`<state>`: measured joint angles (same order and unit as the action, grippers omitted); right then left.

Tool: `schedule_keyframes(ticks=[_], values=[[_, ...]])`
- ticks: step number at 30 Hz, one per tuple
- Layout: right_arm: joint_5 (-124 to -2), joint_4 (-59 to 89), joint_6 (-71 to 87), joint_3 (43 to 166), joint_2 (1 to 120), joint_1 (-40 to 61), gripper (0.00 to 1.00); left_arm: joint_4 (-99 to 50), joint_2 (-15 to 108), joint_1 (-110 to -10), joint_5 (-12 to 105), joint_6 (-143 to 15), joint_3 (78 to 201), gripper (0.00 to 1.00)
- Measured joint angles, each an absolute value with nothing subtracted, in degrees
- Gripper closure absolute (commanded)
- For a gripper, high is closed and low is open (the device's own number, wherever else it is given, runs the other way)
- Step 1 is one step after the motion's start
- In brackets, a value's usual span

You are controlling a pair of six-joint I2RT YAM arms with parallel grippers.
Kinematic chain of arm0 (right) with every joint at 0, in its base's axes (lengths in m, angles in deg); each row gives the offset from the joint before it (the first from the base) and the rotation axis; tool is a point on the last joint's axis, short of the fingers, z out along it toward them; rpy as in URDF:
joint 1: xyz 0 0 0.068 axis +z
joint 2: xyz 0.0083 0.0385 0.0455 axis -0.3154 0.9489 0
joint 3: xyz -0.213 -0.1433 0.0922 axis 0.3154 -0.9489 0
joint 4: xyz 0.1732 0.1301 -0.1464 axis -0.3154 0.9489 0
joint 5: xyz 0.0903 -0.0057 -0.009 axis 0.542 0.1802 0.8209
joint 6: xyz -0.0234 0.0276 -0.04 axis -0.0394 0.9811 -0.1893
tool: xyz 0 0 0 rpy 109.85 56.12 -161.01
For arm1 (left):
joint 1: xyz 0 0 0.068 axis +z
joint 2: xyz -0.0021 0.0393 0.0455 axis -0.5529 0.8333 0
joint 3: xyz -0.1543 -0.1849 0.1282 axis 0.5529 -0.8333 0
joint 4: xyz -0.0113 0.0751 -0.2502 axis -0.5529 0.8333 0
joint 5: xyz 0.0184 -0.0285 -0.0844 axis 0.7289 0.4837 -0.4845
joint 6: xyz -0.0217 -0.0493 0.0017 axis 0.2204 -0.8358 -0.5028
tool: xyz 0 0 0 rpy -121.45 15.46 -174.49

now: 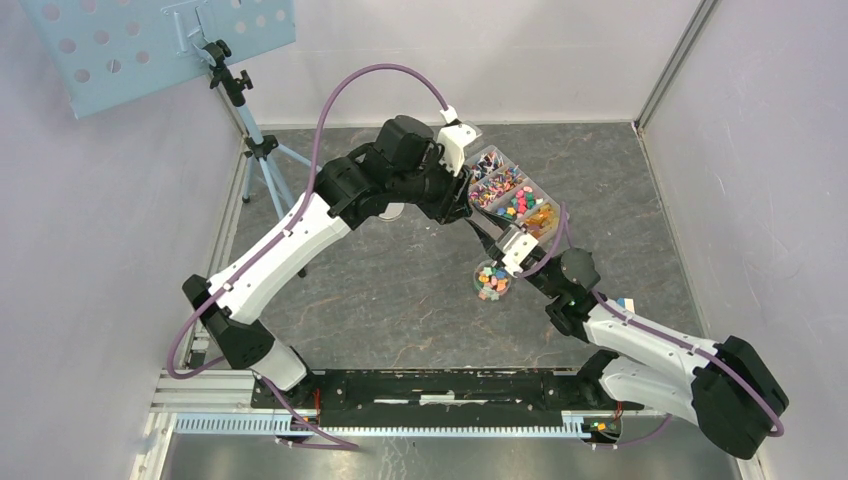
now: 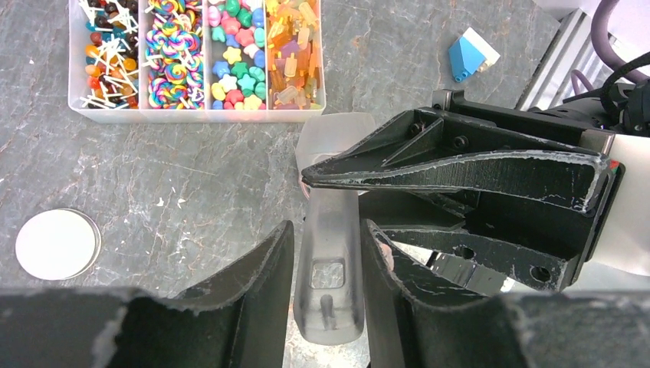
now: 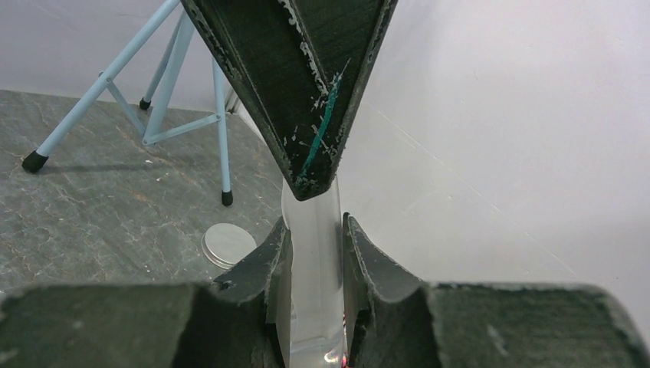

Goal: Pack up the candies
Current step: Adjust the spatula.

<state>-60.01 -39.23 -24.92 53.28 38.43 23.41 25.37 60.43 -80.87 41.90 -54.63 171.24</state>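
Top view: left gripper point(image 1: 465, 205) and right gripper point(image 1: 490, 235) tip to tip just beside the tray point(image 1: 492, 153); candies point(image 1: 510, 195) sorted in its compartments, more in a small round cup point(image 1: 476, 275) nearby

Left wrist: left fingers closing in on both sides of a clear scoop point(image 2: 329, 299) handle, not yet clamped

Right wrist: clamped on the same scoop

Seemingly a handover before scooping; next, letting go on one side only, without tilting the scoop, then dipping into the tray
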Motion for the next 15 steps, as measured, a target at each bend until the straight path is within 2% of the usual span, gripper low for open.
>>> schedule_keyframes(ticks=[4,5,9,11,15], values=[[-60.82,-39.23,-24.22,53.28,38.67,23.63,1.00,24.58,60.43,-80.87,41.66,-55.50,170.69,0.91],[-60.99,-39.31,-24.16,53.28,38.69,23.63,1.00,24.27,60.43,-80.87,41.44,-55.76,170.58,0.96],[-61.89,-39.51,-23.74,53.26,38.98,23.76,1.00,23.35,60.35,-80.79,41.29,-55.92,169.93,0.98],[-62.41,-39.77,-23.52,53.08,39.24,23.90,0.85,22.90,60.13,-80.76,41.29,-55.92,169.29,0.98],[-63.77,-40.60,-22.28,52.12,39.24,24.11,0.42,22.00,60.00,-80.79,41.37,-55.92,168.18,0.98]])
